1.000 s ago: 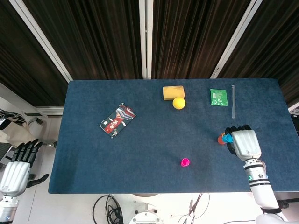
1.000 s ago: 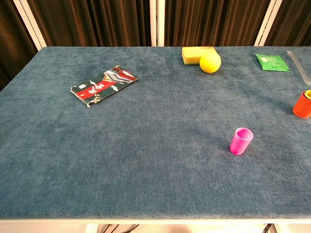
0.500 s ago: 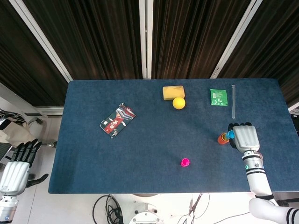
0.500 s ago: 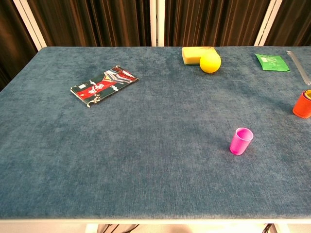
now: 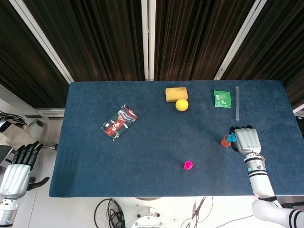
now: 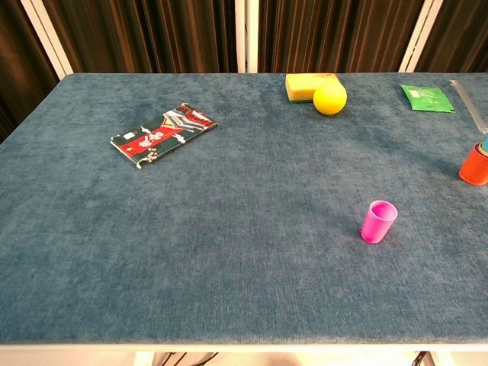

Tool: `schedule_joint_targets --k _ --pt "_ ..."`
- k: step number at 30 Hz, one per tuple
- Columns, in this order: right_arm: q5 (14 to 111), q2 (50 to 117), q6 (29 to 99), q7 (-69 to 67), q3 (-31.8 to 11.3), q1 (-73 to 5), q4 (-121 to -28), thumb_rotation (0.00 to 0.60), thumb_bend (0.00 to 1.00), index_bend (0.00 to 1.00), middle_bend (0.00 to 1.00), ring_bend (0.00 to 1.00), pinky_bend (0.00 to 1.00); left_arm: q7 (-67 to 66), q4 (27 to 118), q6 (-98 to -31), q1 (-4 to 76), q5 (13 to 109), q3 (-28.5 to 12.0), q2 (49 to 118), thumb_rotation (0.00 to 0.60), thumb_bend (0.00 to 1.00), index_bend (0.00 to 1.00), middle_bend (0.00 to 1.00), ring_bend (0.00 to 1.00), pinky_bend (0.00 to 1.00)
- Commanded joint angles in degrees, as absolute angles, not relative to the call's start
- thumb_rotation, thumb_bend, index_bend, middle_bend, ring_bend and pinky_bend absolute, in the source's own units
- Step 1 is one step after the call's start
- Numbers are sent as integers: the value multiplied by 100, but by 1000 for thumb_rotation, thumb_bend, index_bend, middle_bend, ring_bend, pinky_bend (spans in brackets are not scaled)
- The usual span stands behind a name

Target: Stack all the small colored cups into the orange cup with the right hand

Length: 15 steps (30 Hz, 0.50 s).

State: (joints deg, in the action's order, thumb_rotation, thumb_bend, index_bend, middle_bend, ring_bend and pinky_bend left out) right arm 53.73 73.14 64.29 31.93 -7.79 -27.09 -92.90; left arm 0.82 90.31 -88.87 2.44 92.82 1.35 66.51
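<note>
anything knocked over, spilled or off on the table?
Nothing stands out. The pink cup is upright, alone mid-table. The orange cup stands upright at the right hand, with a blue cup in it.

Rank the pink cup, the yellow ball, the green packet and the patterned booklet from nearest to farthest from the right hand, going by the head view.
1. Green packet, up-table from the right hand, near the far edge.
2. Pink cup, to its left, near the front edge.
3. Yellow ball, further left, against the sponge.
4. Patterned booklet, far across on the left half.
</note>
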Motion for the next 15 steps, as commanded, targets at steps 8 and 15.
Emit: schedule_joint_targets --k 8,15 --pt "5638 7000 6424 2697 -805 -2652 -9705 600 92 39 139 138 176 110 9006 -8899 237 9298 148 6661 600 70 35 0 0 0" --pt "6693 6752 6364 2437 -516 -2657 -10448 600 106 82 171 145 175 86 9030 -8931 225 9313 149 6658 600 70 35 0 0 0"
